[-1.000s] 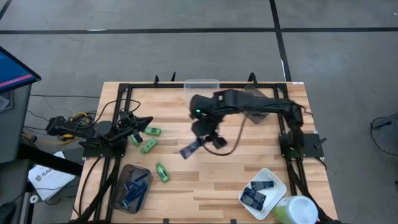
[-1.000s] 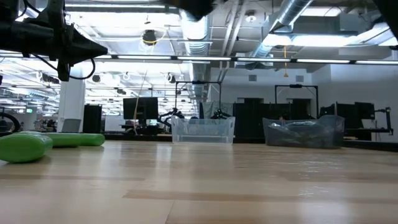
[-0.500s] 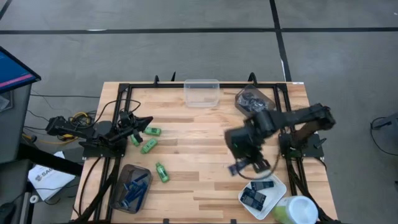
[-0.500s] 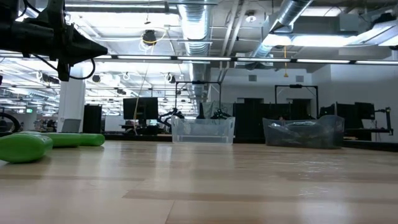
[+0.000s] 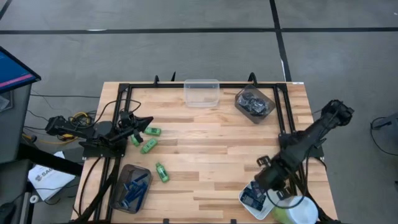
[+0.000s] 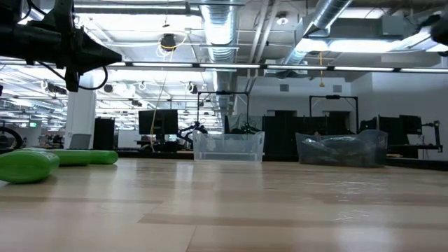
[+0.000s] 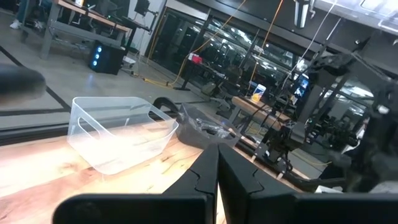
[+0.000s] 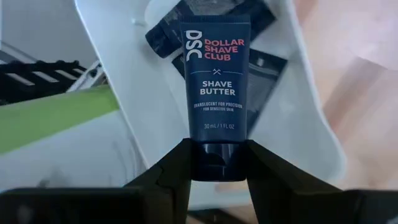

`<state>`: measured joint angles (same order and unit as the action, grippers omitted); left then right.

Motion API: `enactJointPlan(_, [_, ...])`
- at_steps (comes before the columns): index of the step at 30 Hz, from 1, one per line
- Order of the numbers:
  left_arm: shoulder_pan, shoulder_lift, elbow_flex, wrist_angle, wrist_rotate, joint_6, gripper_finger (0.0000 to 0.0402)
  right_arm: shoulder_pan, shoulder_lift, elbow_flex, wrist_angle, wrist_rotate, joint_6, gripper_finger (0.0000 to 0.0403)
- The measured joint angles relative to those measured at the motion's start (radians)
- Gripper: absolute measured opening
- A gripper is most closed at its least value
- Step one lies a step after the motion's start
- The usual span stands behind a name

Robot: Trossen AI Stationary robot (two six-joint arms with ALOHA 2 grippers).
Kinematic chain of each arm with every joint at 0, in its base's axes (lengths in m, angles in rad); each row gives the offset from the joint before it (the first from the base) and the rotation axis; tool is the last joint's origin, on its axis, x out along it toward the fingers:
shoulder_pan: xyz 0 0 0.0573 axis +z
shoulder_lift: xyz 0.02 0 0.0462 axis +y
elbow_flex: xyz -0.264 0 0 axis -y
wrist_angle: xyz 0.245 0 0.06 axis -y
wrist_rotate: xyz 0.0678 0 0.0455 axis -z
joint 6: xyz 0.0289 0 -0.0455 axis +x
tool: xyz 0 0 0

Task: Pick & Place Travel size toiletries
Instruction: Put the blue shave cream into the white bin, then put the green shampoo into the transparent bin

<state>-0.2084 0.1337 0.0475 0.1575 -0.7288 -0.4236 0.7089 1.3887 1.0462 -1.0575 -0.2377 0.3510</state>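
Observation:
My right gripper hangs over the white tray at the table's near right corner, shut on a dark navy tube labelled shave butter. More navy tubes lie flat in the tray. Four green mini bottles lie on the wood at the left, close to my left gripper, which is shut and holds nothing. Blue razors lie in a grey tub at the near left. My right gripper pinches the navy tube by its cap end between its two fingers. The fingers come from above, pointing steeply down. The tube reaches straight out beyond the fingertips with its label showing, lifted clear above the white tray.
A clear tub stands at the far edge, and a dark tub of round discs at the far right. A green and white container sits beside the tray at the near right corner. Black rails frame the table.
My right gripper has swung from the table's middle toward the near right corner with the navy tube, sinking and rolling on the way. It now hangs over the white tray. The tube has stayed in its fingers and clear of the table.

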Motion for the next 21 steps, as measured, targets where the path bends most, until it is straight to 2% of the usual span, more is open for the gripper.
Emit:
enactJointPlan(4, [0.000, 0.000, 0.000, 0.001, 0.000, 0.000, 0.0000, 0.048, 0.042, -0.066, 0.052, 0.030, 0.020, 0.0130])
enactJointPlan(12, [0.000, 0.000, 0.000, 0.003, 0.000, 0.000, 0.0000, 0.081, 0.102, -0.084, 0.072, 0.019, 0.032, 0.0151])
enactJointPlan(21, [0.000, 0.000, 0.000, 0.008, 0.000, 0.000, 0.0000, 0.048, -0.028, -0.082, 0.071, 0.000, 0.169, 0.0235])
